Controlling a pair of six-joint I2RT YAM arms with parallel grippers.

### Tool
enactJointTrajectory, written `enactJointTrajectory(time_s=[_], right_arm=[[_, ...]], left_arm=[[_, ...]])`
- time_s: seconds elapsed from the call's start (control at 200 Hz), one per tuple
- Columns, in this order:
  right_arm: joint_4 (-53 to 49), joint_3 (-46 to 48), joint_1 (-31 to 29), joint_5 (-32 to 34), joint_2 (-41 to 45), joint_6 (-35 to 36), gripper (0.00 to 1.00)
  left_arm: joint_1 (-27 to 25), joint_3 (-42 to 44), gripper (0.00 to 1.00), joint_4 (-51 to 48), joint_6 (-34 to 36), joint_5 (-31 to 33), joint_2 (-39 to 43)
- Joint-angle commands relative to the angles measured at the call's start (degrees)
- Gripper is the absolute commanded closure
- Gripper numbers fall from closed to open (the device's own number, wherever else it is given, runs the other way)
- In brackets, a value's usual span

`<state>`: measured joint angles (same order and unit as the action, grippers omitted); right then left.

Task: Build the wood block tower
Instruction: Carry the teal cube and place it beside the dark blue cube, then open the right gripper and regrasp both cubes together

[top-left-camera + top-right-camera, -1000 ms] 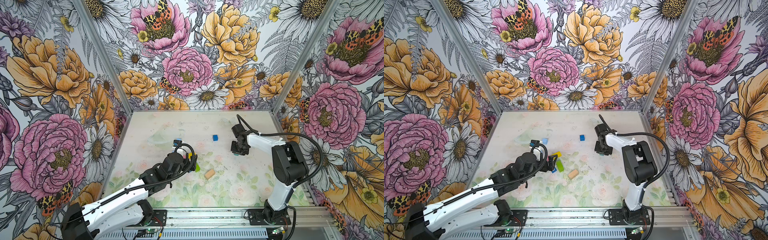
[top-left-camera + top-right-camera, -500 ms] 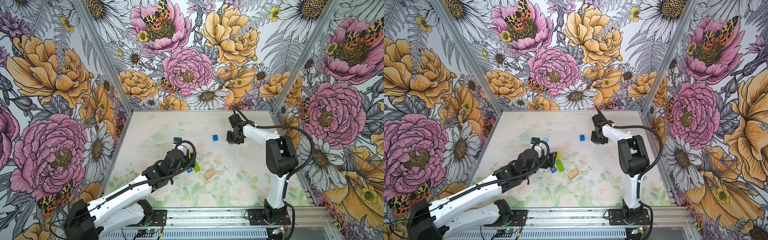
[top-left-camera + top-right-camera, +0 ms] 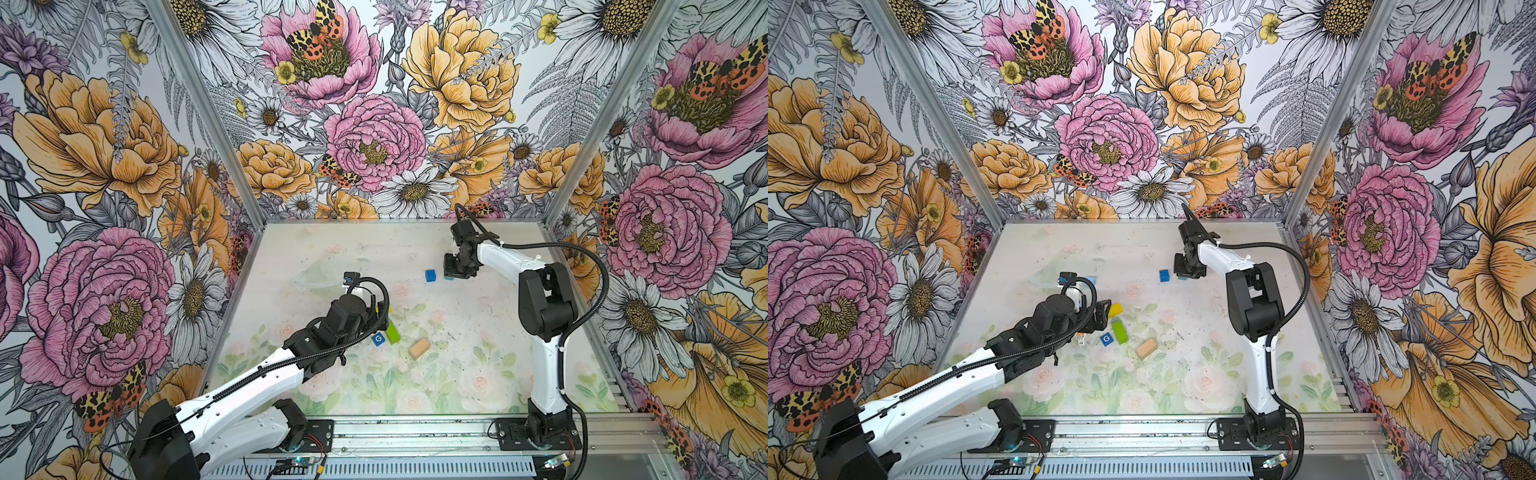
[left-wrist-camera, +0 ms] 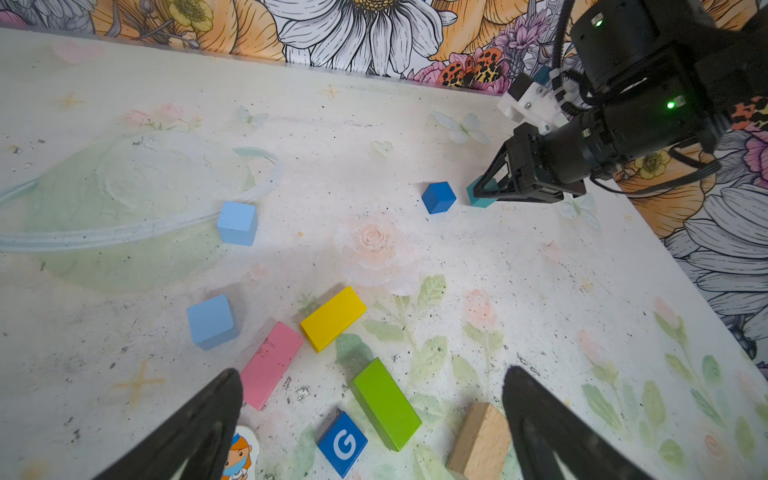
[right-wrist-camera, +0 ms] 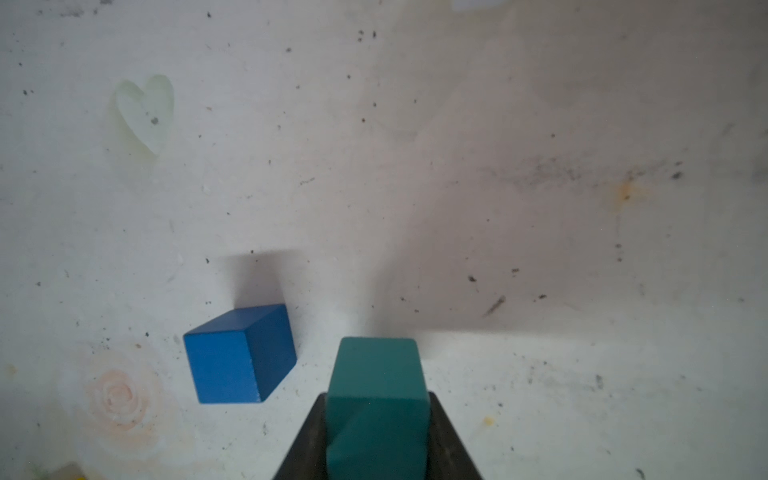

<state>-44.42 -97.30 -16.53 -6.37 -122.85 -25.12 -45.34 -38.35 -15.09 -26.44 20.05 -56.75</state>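
Tower pieces first: we saw them all lying singly on the surface (image 4: 561,299). The pink brick (image 4: 271,363), yellow brick (image 4: 333,318) and green brick (image 4: 385,404) sat in a loose fan, with pink and yellow nearly touching at a corner. The tan brick (image 4: 480,440) and a blue tile marked G (image 4: 343,442) lay just beside the green one. The white toy figure (image 4: 239,455) lay flat near the pink brick's end. A light blue cube (image 4: 211,321) stood just beside the pink brick, and a second light blue cube (image 4: 237,222) farther off. And there were the left fingers (image 4: 199,428), spread wide and holding nothing, hovering over that cluster. In the left wrist view we had the green brick and the G tile lying between them. Well apart across the surface, the right fingers (image 5: 451,440) were clamped on a teal cube (image 5: 376,386), low at the surface. A dark blue cube (image 5: 239,355) sat just beside it, not touching.
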Motion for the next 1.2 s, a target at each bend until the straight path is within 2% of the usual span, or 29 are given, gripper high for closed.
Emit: enactJointTrajectory(time_s=[0.0,0.65,0.976,1.196], right_arm=[[-0.1,-2.6,-0.3,-1.5,-1.6,1.1,0.69],[-0.9,-5.5,-2.0,-2.2,-3.9,1.7,0.65],[-1.5,-5.8,-2.2,-1.6,-4.2,1.6,0.56],[-2.7,-5.5,-2.0,0.3,-1.4,1.2,0.51]], left_arm=[[0.6,-0.8,0.01,0.7,0.9,-0.8,0.2],[1.0,-0.3,0.01,0.2,0.4,-0.3,0.0],[1.2,0.0,0.01,0.2,0.6,-0.4,0.6],[1.2,-0.1,0.01,0.6,0.9,-0.5,1.1]])
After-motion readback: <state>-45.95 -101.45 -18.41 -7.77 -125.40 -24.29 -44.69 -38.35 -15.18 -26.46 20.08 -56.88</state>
